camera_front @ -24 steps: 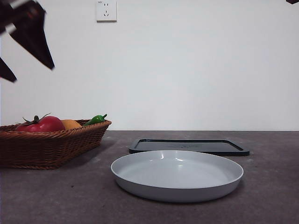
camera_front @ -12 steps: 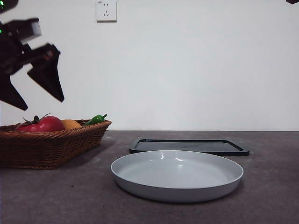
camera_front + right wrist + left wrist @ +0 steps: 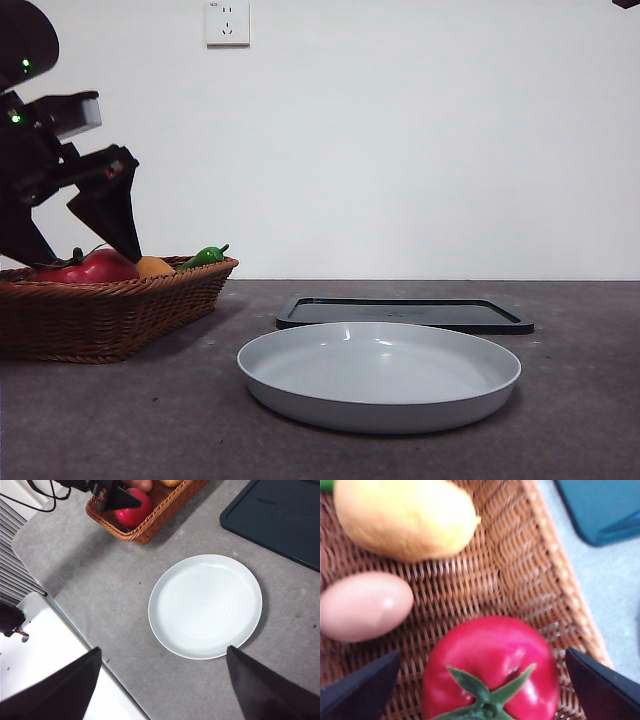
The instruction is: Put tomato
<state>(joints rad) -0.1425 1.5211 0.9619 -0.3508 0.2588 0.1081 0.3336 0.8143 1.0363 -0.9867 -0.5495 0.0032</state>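
White wall backs the front view, bare but for a socket plate (image 3: 227, 22), above a dull grey, faintly speckled counter (image 3: 120, 420). At the counter's left edge sits a brown woven wicker basket (image 3: 110, 310) with slanted sides. The tomato (image 3: 92, 268), glossy red with a dark green stem, lies in it, beside an orange round fruit (image 3: 152, 266) and a small green pepper (image 3: 205, 256) near the basket's far rim. Toward the middle of the counter's front edge rests a smooth, shallow, round pale grey plate (image 3: 380, 375); behind it lies a flat, dark, rounded-rectangle tray (image 3: 405, 313). The left tool (image 3: 70, 245) hangs over the basket from the left side, black and angular, its two pointed jaws spread wide and tilted down on either side of the tomato's top.

From the left wrist, the tomato (image 3: 492, 667) fills the gap between the parted jaws, neither touching it. Its skin shines; its leafy star stem faces up. Beside it on the coarse weave lie a smooth pinkish egg-shaped thing (image 3: 365, 605) and a matte yellow-orange fruit (image 3: 405, 517).

From the right wrist, high above, the right tool (image 3: 162, 680) hovers with jaws wide apart off to the side of the plate (image 3: 205, 605). The basket (image 3: 150, 515) holds the tomato (image 3: 132, 510) near the counter's far corner, partly under the left tool's black jaw.
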